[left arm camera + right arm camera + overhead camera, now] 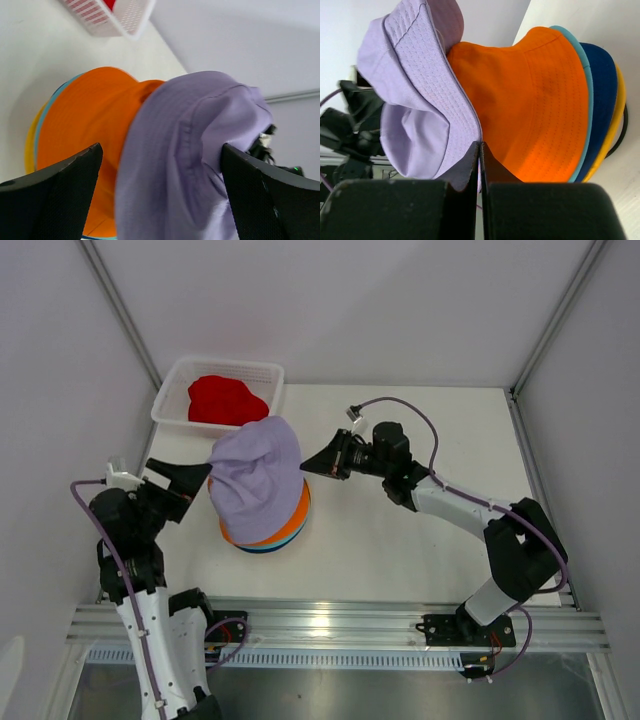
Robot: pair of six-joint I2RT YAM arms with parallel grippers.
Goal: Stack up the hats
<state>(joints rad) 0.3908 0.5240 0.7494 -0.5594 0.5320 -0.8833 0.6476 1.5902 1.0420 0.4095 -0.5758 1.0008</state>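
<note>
- lavender hat [258, 475], soft stitched cloth, slumps tilted atop the orange hat [535, 100], mid-scene.
- my left claw [200, 488] gapes wide at its left side.
- my right claw [480, 150] is pinched shut on its floppy brim.
- red hat [225, 400] lies crumpled in the far-left white mesh basket [270, 375].

The lavender hat [255, 475] sits crumpled and tilted atop the stack, over the orange hat [535, 100], with teal [585, 90], navy [602, 95] and yellow [619, 100] brims nested beneath. The red hat [225, 400] lies apart in the basket [235, 365].

Lavender hat [255, 475], orange hat [535, 100], red hat [225, 400] — white basket [236, 362].
</note>
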